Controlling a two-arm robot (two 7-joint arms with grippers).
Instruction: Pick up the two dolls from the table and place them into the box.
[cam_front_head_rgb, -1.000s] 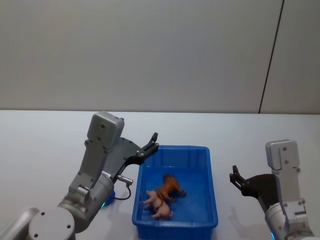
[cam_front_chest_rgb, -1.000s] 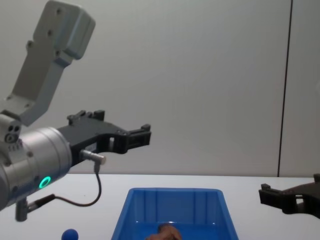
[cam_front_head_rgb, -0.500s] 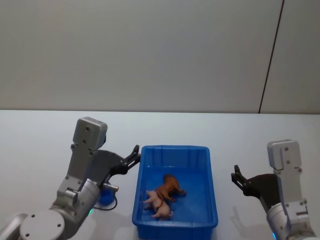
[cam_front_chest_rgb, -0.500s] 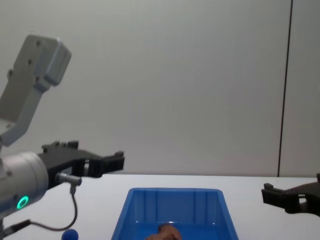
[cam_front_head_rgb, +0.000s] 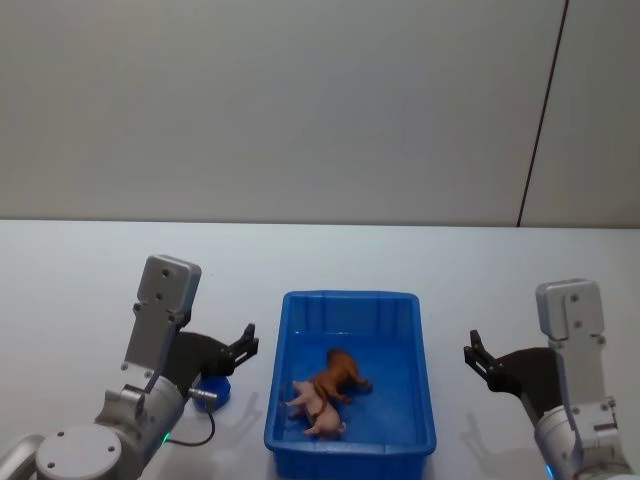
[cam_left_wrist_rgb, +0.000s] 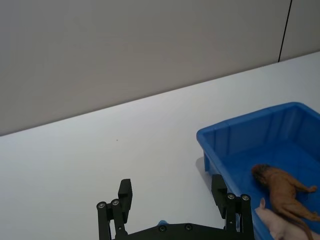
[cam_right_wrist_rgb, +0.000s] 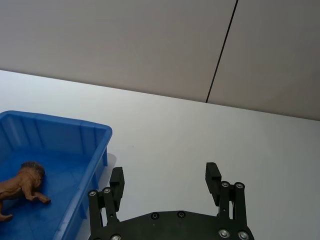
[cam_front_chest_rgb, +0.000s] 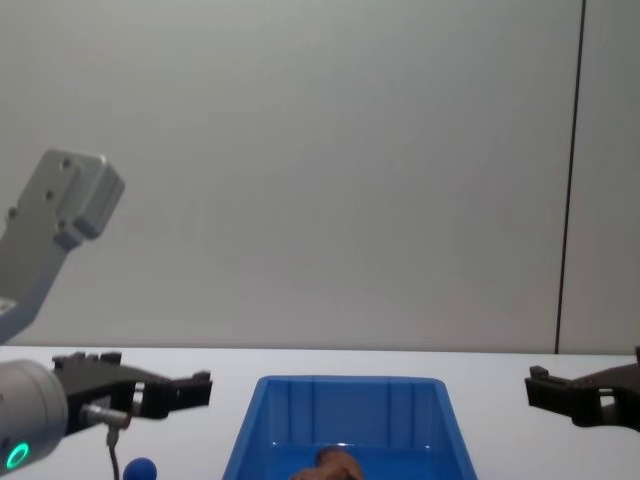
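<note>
— How far along?
— Both dolls placed, judging by the layout. Already inside the blue bin (cam_front_head_rgb: 426, 385): a brown lion figure (cam_front_head_rgb: 340, 375) near the middle, touching a pink pig-like figure (cam_front_head_rgb: 318, 412) toward the front-left corner. Not one of the two dolls: a small blue rounded object (cam_front_head_rgb: 213, 390), sitting on the white table (cam_front_head_rgb: 80, 280) just beside the bin's left wall, toward the table's front edge.

— And the grippers?
— Left gripper (cam_front_head_rgb: 246, 343) spread wide, grasping nothing, hovering just above and beyond the blue object. Right gripper (cam_front_head_rgb: 471, 351) likewise released and empty, off the bin's right wall.

— Materials, shapes?
— Bin: glossy moulded plastic, sloping walls, vertical ribs. Lion: matte, hard-looking, maned, thin-legged. Pig: smooth, plump. Blue object: possibly a ball on a base, too hidden to say. Table: smooth, plain.
</note>
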